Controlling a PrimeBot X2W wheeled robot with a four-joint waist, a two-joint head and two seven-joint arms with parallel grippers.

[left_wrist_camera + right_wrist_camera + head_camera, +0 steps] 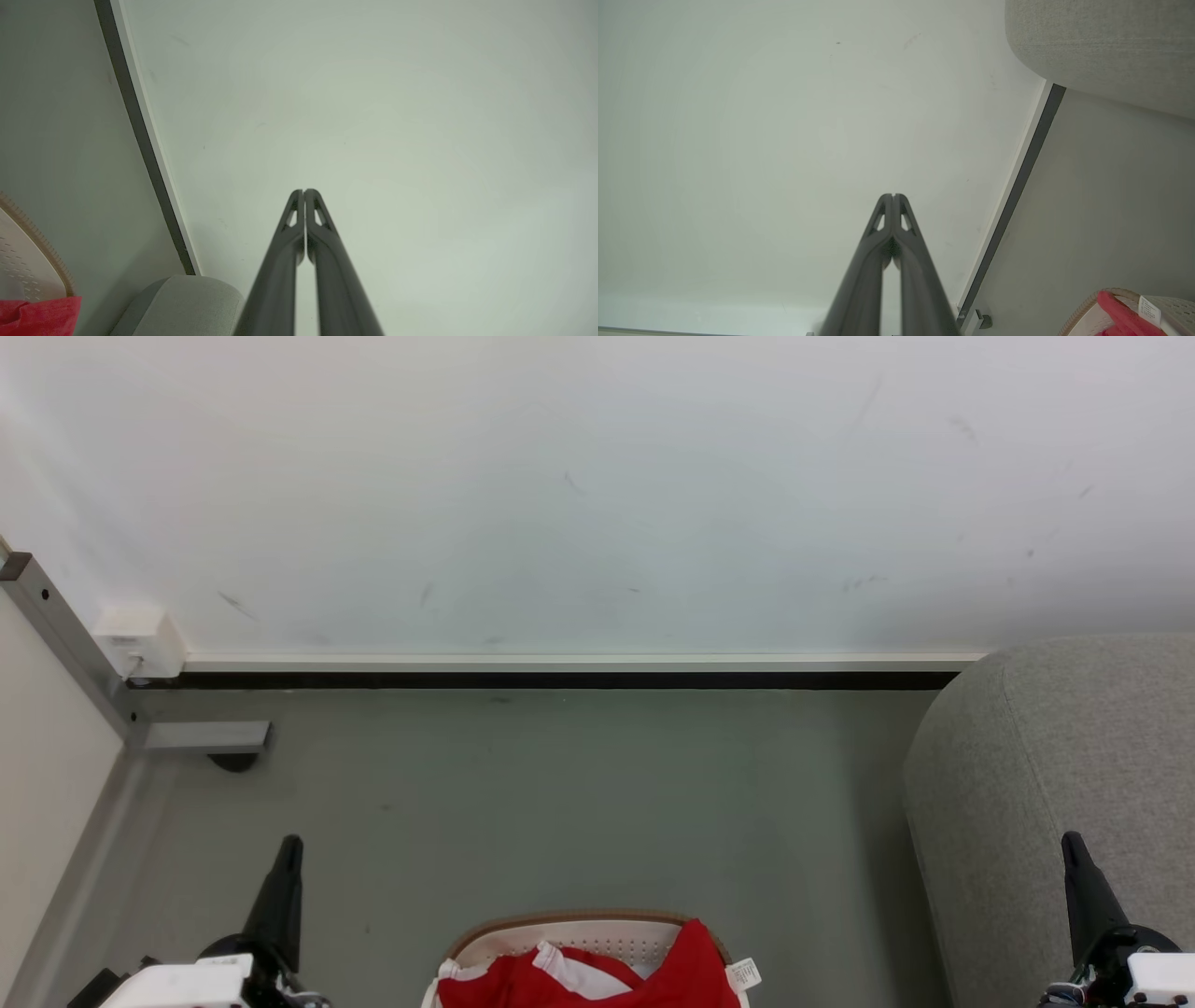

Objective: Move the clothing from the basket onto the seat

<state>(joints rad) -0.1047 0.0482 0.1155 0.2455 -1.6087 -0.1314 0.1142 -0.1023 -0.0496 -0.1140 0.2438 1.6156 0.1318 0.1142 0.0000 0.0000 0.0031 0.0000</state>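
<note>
The red clothing (644,971) with white trim and a small white tag lies bunched in the white basket (597,931), whose tan rim shows at the bottom centre of the head view. The light grey seat (1055,784) rises at the right. My left gripper (291,845) stands at the lower left, shut and empty, well left of the basket. My right gripper (1071,842) is at the lower right in front of the seat, also shut and empty. In the left wrist view the gripper (304,191) points at the wall, with the clothing (37,315) and basket (28,252) at the lower left. The right wrist view shows its gripper (893,196), the seat (1106,46) and the clothing (1120,312).
A white wall with a dark skirting strip (560,679) runs across behind the grey floor (579,803). A grey metal frame leg (201,735) and a white socket box (140,639) stand at the far left. Open floor lies between basket and wall.
</note>
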